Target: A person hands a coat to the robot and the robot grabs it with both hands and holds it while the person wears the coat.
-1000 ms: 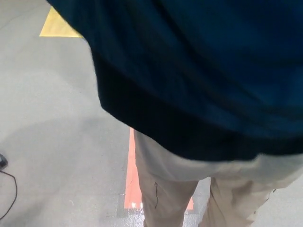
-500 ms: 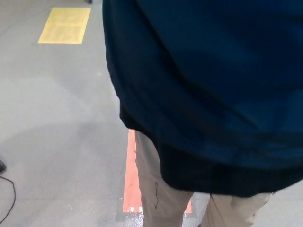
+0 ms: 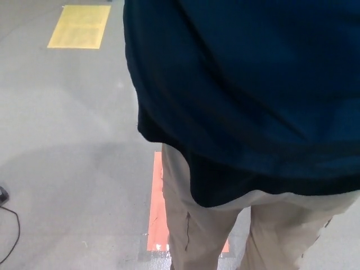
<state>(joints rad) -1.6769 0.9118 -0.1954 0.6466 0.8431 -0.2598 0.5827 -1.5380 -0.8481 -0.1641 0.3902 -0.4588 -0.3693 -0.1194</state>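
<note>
A dark navy coat [image 3: 247,84] fills most of the head view, hanging over a person who stands close in front of me. Its lower hem runs from the middle left down to the right edge. Below the hem show the person's beige trousers [image 3: 208,225], both legs reaching the bottom of the picture. Neither of my hands shows in this view, so what holds the coat is hidden.
Grey floor [image 3: 67,140] lies to the left. A yellow rectangle [image 3: 80,26] is marked on it at the top left, and a red strip [image 3: 156,208] runs beneath the person's legs. A black cable [image 3: 11,236] curls at the bottom left edge.
The coat's hem first dropped lower over the trousers, then rose again. Its left edge has drawn to the right, uncovering the yellow rectangle and more floor.
</note>
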